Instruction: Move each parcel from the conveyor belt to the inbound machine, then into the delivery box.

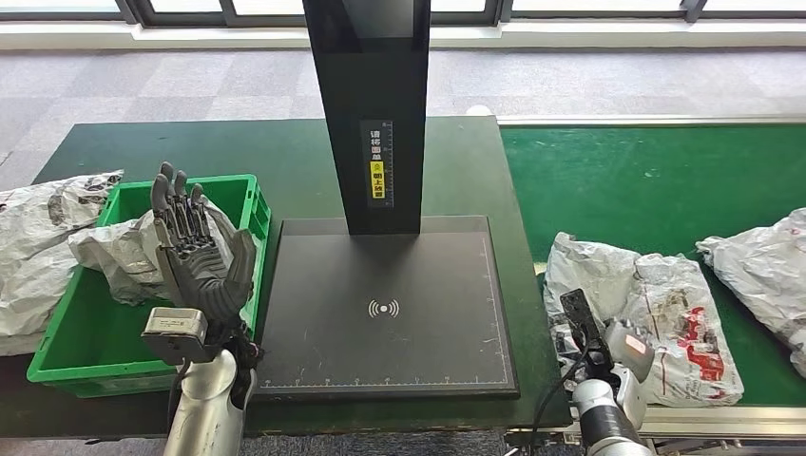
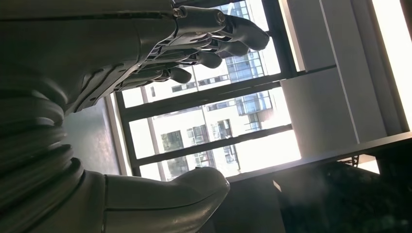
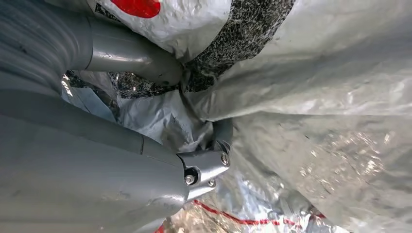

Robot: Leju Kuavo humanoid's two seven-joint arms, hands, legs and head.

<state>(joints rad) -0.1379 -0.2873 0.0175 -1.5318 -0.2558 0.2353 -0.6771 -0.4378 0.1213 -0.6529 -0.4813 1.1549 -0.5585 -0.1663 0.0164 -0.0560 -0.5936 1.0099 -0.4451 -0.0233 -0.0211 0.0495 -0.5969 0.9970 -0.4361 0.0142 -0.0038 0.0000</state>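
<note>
Currently the left hand (image 1: pixel 195 252) is raised upright above the near right corner of the green delivery box (image 1: pixel 242 195), fingers (image 2: pixel 228 36) spread and extended, holding nothing. In the left wrist view the hand is seen against a window (image 2: pixel 218 131).

The delivery box sits on the dark green bench (image 1: pixel 285 152), at its left, with one grey parcel in the box (image 1: pixel 119 252) lying against its far left side. Another crumpled bag (image 1: pixel 38 237) rests just left of the box, outside it.

The inbound machine (image 1: pixel 390 304) stands just right of the box: a flat black plate with a wireless symbol and a black upright post (image 1: pixel 371 104) carrying a yellow-and-white label.

The right hand (image 1: pixel 594 337) is at the near edge of the green conveyor belt (image 1: pixel 646 180), pressed into the near parcel (image 1: pixel 656 304), white-grey with red print. In the right wrist view its fingers (image 3: pixel 141 56) are dug into the crumpled wrapping; whether they hold it firmly, cannot tell. A second belt parcel (image 1: pixel 760 271) lies at the right edge.
</note>
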